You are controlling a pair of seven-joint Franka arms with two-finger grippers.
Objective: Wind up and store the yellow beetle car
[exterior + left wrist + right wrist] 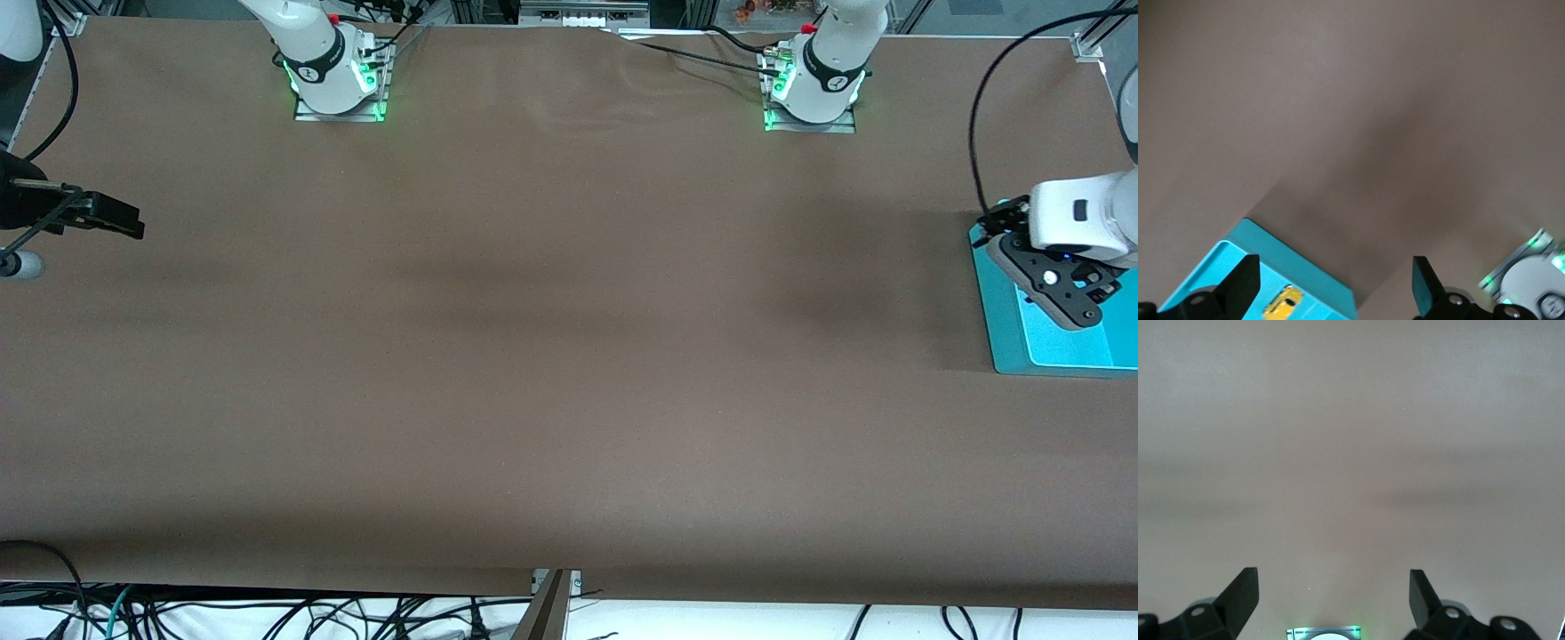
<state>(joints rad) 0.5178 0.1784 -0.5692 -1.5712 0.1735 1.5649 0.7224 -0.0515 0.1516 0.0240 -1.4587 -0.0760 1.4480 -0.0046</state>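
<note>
The yellow beetle car (1283, 303) is lying inside the teal tray (1009, 356) at the left arm's end of the table, and nothing is being held. The left gripper (1335, 287) is being hovered over that tray with its fingers spread apart and empty. The right gripper (1333, 597) is being kept waiting over the bare brown tabletop (551, 356) at the right arm's end, jaws likewise apart. For a clean pickup, the left gripper is best being centred over the car, the fingers being lined up across its narrow body before any descent.
</note>
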